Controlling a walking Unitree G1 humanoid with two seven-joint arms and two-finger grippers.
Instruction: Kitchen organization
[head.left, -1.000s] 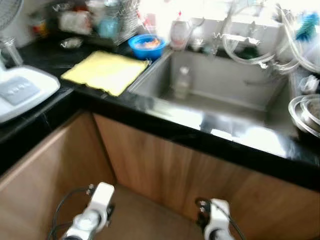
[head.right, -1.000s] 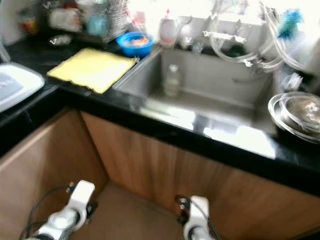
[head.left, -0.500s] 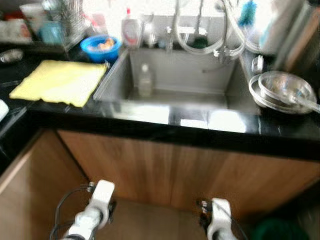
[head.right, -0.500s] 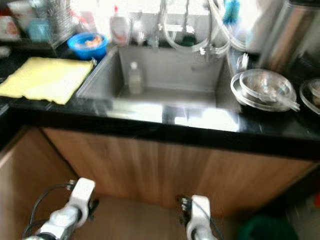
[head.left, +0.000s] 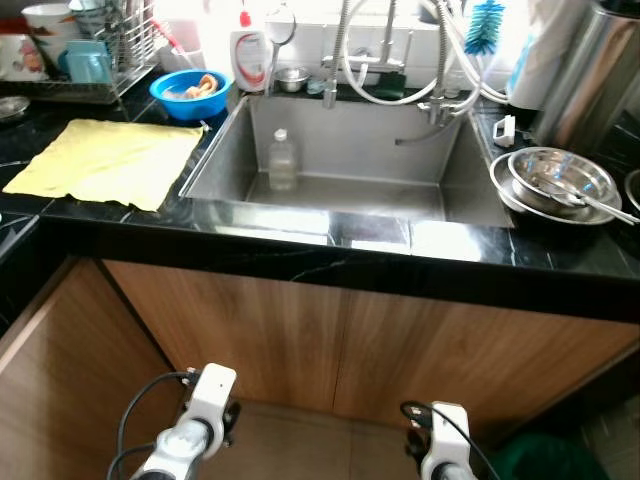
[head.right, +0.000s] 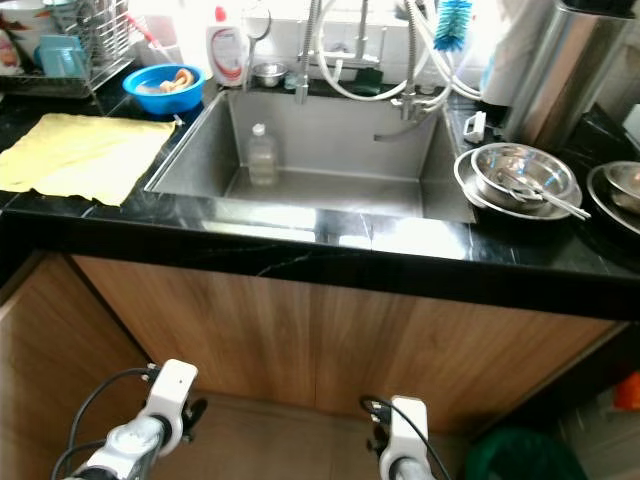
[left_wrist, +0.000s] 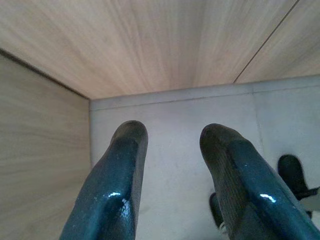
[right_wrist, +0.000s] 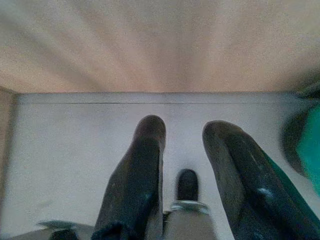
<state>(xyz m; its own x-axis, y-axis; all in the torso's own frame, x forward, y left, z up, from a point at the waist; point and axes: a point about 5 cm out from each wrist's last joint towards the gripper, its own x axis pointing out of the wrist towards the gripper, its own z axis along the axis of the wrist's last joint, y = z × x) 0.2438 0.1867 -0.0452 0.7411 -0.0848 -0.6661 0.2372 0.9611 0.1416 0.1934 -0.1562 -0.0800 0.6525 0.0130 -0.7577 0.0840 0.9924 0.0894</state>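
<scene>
Left eye view: sink (head.left: 470, 190) holding clear bottle (head.left: 281, 160); steel bowls (head.left: 553, 180) on counter, yellow cloth (head.left: 105, 160) beside. Left gripper (left_wrist: 172, 175) and right gripper (right_wrist: 182, 165) both parted, empty, low before cabinet. Risk: reaching bowls could knock the protruding spoon.

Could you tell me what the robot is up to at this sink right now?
Nothing is being handled. The robot stands facing the sink, where a clear bottle stands upright in the basin. Both arms hang low before the wooden cabinet doors; the left gripper and right gripper have open, empty jaws. A yellow cloth lies on the counter.
</scene>
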